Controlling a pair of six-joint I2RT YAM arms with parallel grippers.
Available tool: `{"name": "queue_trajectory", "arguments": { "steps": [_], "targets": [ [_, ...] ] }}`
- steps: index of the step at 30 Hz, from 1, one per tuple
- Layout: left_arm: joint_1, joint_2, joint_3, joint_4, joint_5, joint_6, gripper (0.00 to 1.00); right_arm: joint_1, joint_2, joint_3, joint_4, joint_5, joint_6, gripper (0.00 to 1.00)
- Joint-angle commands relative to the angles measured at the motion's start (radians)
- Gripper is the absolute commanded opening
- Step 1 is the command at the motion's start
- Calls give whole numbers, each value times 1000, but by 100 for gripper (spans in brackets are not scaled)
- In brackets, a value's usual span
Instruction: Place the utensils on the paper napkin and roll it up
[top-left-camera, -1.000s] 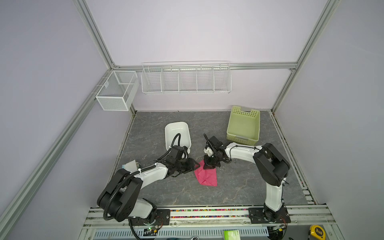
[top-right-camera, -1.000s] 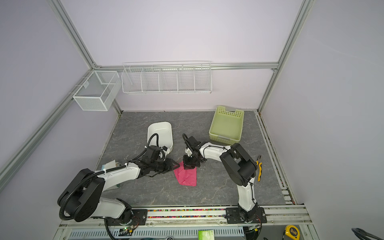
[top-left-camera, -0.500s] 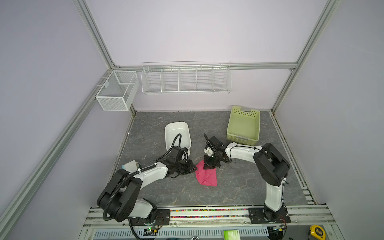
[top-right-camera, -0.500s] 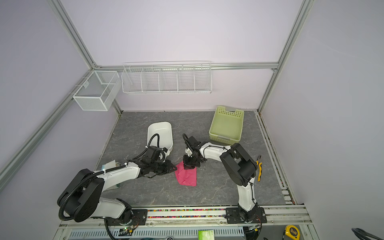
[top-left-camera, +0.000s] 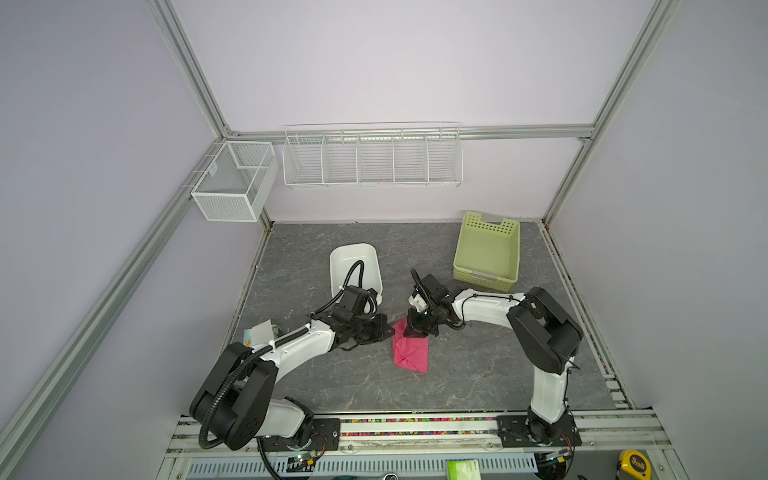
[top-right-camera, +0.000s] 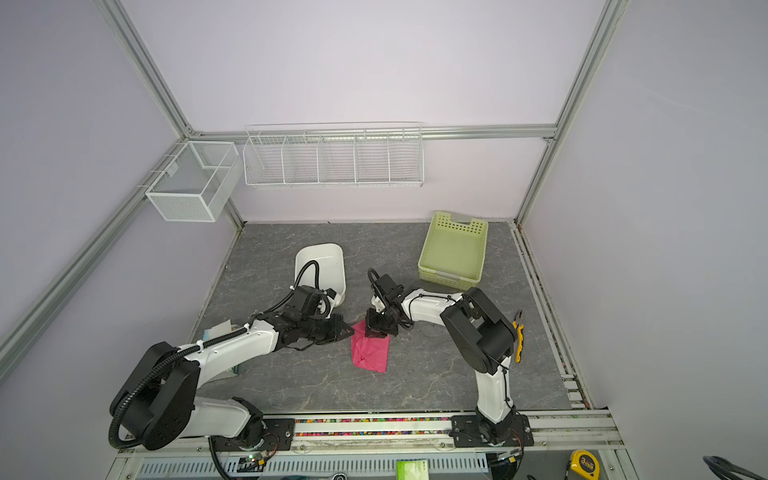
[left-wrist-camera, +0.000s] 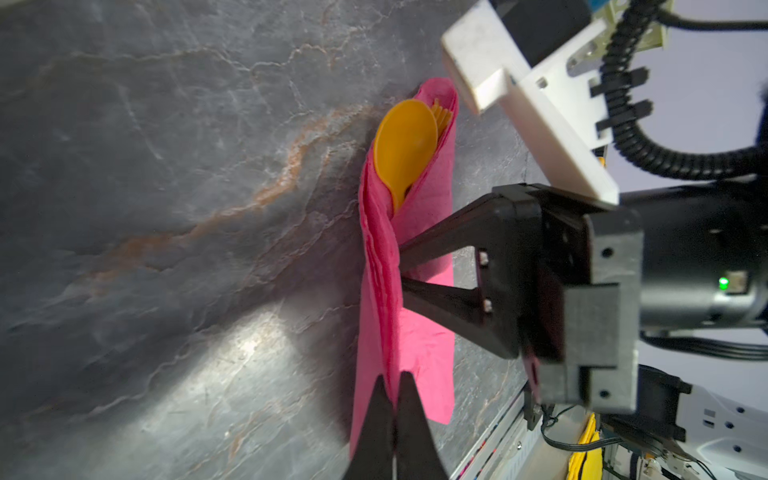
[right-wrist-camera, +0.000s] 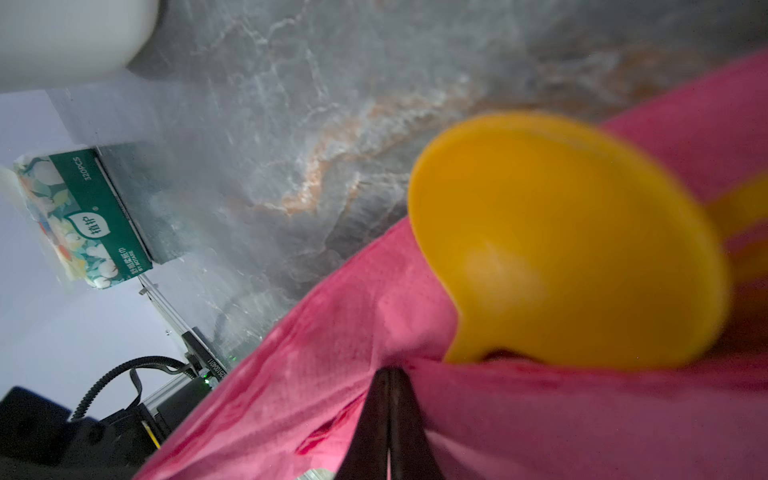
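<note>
**Both grippers pinched on the folded napkin**

- Left gripper (left-wrist-camera: 392, 384): jaws clenched on a raised edge of the paper napkin (left-wrist-camera: 424, 332); the pink layers stand up between the two tips.
- Right gripper (right-wrist-camera: 388, 374): tips drawn together, gripping the same raised fold from the other side (in the left wrist view its black fingers (left-wrist-camera: 440, 232) run into the paper and their tips are hidden behind the fold).
- In both top views the two grippers sit close together at the napkin's far end, left gripper (top-left-camera: 384, 330) on its left edge, right gripper (top-left-camera: 417, 330) on top.
- Napkin (top-left-camera: 411, 353) lies folded over lengthwise into a narrow strip on the grey stone-pattern table (top-left-camera: 332, 374), roughly mid-table.
- Orange spoon (left-wrist-camera: 405, 145) is tucked in the fold, bowl poking out of one end; fork (left-wrist-camera: 441, 114) tines show just beside it. Knife not made out.
- Further out: white tub (top-left-camera: 353, 266) beyond the left gripper, green basket (top-left-camera: 486, 249) at far right, tissue box (right-wrist-camera: 83, 216) at the table's left edge.
</note>
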Motion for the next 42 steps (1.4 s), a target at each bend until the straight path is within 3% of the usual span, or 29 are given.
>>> {"name": "queue_trajectory", "arguments": {
  "steps": [1, 10, 21, 42],
  "targets": [
    [0, 3, 3, 87, 80, -54, 0, 3, 8, -30, 8, 44, 43, 7],
    [-6, 55, -41, 285, 157, -204, 0, 1, 7, -35, 18, 40, 44, 7],
    [-6, 72, -13, 73, 44, -52, 0, -1, -39, -21, 29, 24, 34, 7],
    [-7, 64, -25, 57, 24, -37, 0, 19, -145, -14, -40, 28, 29, 7]
  ]
}}
